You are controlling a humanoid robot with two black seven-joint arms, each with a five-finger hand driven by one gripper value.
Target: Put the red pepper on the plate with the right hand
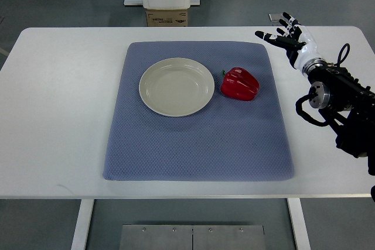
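Right hand [291,36] at 2 o'clock over the counter [64,103], fingers [270,37] spread and empty; red pepper [239,84] lies on the mat [193,144] just beside the plate [153,95] at its 3 o'clock: glossy, rounded, likely to roll or nudge the plate under a careless grasp.

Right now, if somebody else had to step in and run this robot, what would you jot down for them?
Right robot hand: fingers spread, holding nothing, above the table's far right part, off the mat.
Left arm: not in view.
Red pepper: lying on the blue mat, just right of the plate, close to its rim.
Plate: holds nothing, on the mat.
Done: nothing yet; pepper not grasped.
Left: reach to the pepper, grasp it, lift it, set it on the plate.
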